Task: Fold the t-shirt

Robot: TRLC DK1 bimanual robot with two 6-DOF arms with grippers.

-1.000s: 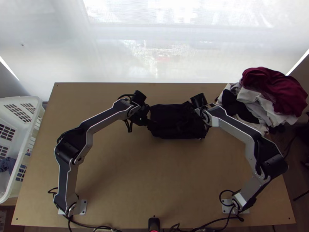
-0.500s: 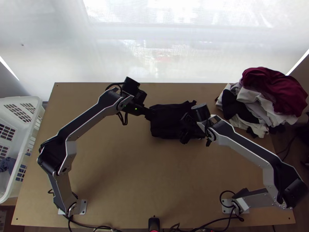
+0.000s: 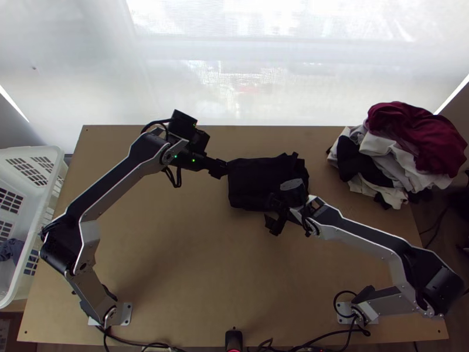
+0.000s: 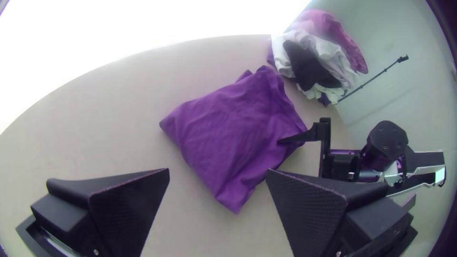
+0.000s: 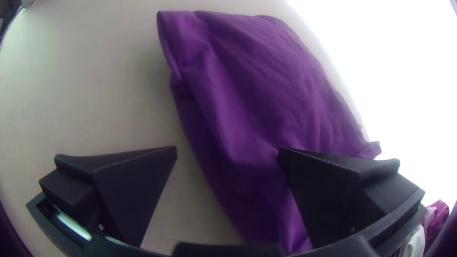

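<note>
The t-shirt [image 3: 258, 180] lies as a compact folded rectangle on the table, dark in the top view; in the left wrist view the shirt [image 4: 233, 133] looks purple, with slight wrinkles. My left gripper [image 3: 221, 169] is at the shirt's left edge in the top view; in its own view the gripper [image 4: 217, 173] stands open with nothing between its fingers. At the shirt's near right part is my right gripper [image 3: 274, 215]. In the right wrist view that gripper [image 5: 227, 150] is open, one finger over the shirt [image 5: 257, 95] and the other over bare table.
A heap of clothes [image 3: 404, 149] in maroon, white and black lies at the table's back right corner. A white basket [image 3: 51, 170] with some blue cloth stands off the left edge. Bare table [image 3: 199, 264] stretches between the arms' bases.
My left gripper has risen at the shirt's left edge. My right gripper has come toward me from the shirt's far right side. The shirt lies much the same.
</note>
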